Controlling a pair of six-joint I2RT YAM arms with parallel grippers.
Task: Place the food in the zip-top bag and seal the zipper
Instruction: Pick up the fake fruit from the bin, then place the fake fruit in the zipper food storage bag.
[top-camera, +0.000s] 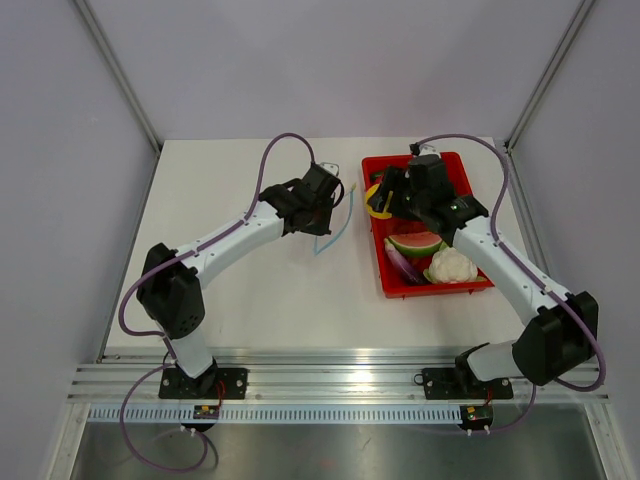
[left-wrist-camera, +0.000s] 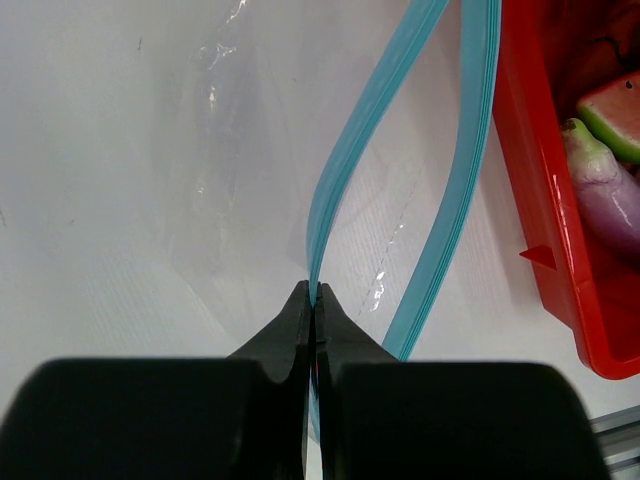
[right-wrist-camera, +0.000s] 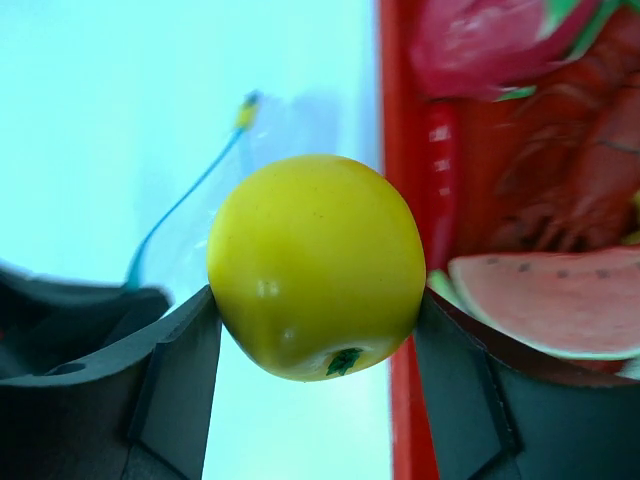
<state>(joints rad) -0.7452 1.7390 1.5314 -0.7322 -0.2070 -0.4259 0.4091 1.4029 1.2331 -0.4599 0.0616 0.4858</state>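
My left gripper (left-wrist-camera: 315, 292) is shut on one lip of the light-blue zipper (left-wrist-camera: 345, 150) of the clear zip-top bag (left-wrist-camera: 240, 170); the other lip (left-wrist-camera: 460, 170) bows away, so the mouth stands open. In the top view the left gripper (top-camera: 322, 205) sits at the bag (top-camera: 335, 225). My right gripper (right-wrist-camera: 315, 320) is shut on the round yellow fruit (right-wrist-camera: 315, 265), held above the left edge of the red tray (top-camera: 470, 285); the fruit (top-camera: 378, 205) shows beside the gripper. The watermelon wedge (top-camera: 415, 243) and purple eggplant (top-camera: 402, 265) lie in the tray.
A white cauliflower piece (top-camera: 452, 266) lies in the tray's near end. A red lobster-like toy (right-wrist-camera: 580, 170) and a pink piece (right-wrist-camera: 480, 40) lie farther back in the tray. The tray's wall (left-wrist-camera: 530, 200) stands just right of the bag.
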